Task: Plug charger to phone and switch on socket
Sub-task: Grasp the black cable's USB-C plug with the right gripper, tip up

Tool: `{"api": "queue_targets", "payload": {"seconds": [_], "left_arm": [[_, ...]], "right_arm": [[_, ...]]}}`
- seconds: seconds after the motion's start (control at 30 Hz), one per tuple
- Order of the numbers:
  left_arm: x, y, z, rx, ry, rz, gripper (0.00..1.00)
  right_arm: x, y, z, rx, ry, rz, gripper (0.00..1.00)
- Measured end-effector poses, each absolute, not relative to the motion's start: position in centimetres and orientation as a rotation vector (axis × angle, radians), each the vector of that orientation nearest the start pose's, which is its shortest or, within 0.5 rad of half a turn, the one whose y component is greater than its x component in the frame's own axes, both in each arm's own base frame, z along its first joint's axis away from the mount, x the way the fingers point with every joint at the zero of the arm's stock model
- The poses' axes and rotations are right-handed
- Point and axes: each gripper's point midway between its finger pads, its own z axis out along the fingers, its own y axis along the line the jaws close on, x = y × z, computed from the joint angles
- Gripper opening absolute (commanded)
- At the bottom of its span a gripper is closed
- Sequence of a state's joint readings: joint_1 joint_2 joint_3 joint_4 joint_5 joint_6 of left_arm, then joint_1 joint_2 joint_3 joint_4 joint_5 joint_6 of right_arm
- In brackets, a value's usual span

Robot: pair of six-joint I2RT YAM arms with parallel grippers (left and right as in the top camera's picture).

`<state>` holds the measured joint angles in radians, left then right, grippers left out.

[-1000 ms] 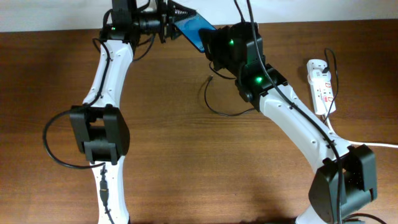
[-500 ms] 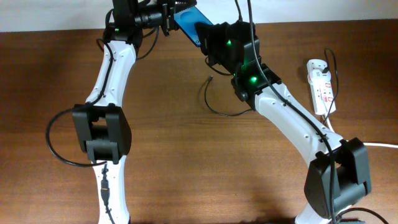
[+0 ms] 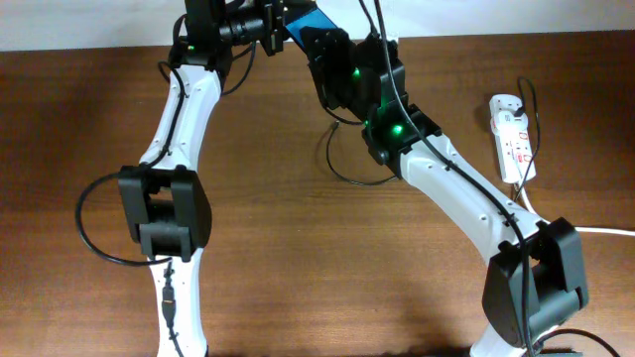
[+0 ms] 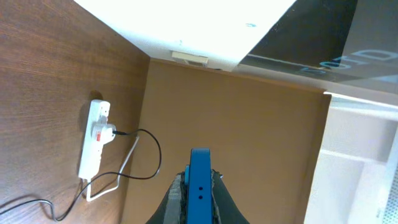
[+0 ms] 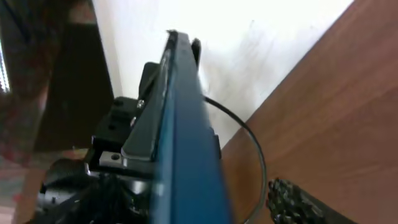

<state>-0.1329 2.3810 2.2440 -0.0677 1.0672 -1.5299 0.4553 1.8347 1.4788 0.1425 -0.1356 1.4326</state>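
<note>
The left gripper (image 4: 199, 188) pinches the phone (image 4: 200, 165) aloft, the right gripper (image 3: 316, 48) is opening, and charger (image 3: 329, 159) insertion and socket (image 3: 511, 134) switching appear outstanding.

The wooden table (image 3: 298, 278) carries the socket (image 3: 510, 134) and the charger (image 3: 347, 179).

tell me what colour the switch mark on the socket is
The switch mark is red, on the white socket; clearest in the left wrist view.

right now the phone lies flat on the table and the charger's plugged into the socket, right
No: the phone is held on edge in the left jaws, off the table, as the left wrist view shows. The charger is in the socket.
</note>
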Motion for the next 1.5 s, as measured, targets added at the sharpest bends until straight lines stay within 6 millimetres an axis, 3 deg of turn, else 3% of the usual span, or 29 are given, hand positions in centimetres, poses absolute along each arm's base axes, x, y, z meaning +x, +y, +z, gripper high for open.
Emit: {"api": "queue_targets", "payload": {"seconds": [0.07,0.13,0.2,0.27,0.3,0.37,0.43,0.53,0.63,0.7,0.73,0.87,1.17,1.37,1.5], "left_arm": [[58.8,-22.2,28.3,-0.523,2.18,-1.98,0.0],[58.4,-19.9,26.2,-0.539,2.25,-1.918,0.0],[57.5,-16.7,23.4,-0.592,2.341,-1.835,0.0],[56.6,-14.0,21.5,-0.559,2.387,-1.752,0.0],[56.2,-13.2,21.0,-0.528,2.401,-1.728,0.0],[55.9,-12.4,20.6,-0.454,2.401,-1.689,0.0],[55.8,-12.0,20.9,-0.37,2.378,-1.686,0.0],[55.6,-10.4,21.4,-0.355,2.344,-1.724,0.0],[55.3,-7.5,21.2,-0.451,2.335,-1.74,0.0],[55.3,-7.0,21.2,-0.462,2.329,-1.741,0.0],[55.2,-7.3,21.2,-0.458,2.332,-1.746,0.0],[55.1,-7.9,21.3,-0.444,2.339,-1.751,0.0],[55.3,-7.8,21.0,-0.456,2.348,-1.726,0.0],[55.4,-7.6,20.7,-0.471,2.357,-1.704,0.0],[55.4,-7.6,20.5,-0.477,2.361,-1.691,0.0]], "right_arm": [[51.3,26.4,28.6,0.71,1.893,1.35,0.78],[51.6,22.6,27.6,0.614,1.972,1.232,0.73],[49.3,16.8,26.9,0.566,2.116,1.057,0.73],[46.6,14.1,27.9,0.492,2.181,0.951,0.73],[44.9,13.6,27.7,0.443,2.241,0.9,0.73],[43.5,13.9,26.4,0.38,2.32,0.853,0.68],[43.7,15.4,22.9,0.316,2.418,0.822,0.63],[44.8,18.0,18.3,0.282,2.502,0.809,0.58],[45.8,20.1,13.1,0.305,2.588,0.808,0.56],[47.4,21.4,8.6,0.331,2.665,0.805,0.51],[48.1,21.8,7.6,0.347,2.677,0.812,0.5],[49.0,22.2,6.1,0.405,2.677,0.819,0.44],[50.3,22.9,2.3,0.459,2.676,0.808,0.42],[51.8,23.7,2.9,0.425,2.601,0.841,0.38],[51.6,23.6,1.5,0.435,2.622,0.83,0.37]]}}
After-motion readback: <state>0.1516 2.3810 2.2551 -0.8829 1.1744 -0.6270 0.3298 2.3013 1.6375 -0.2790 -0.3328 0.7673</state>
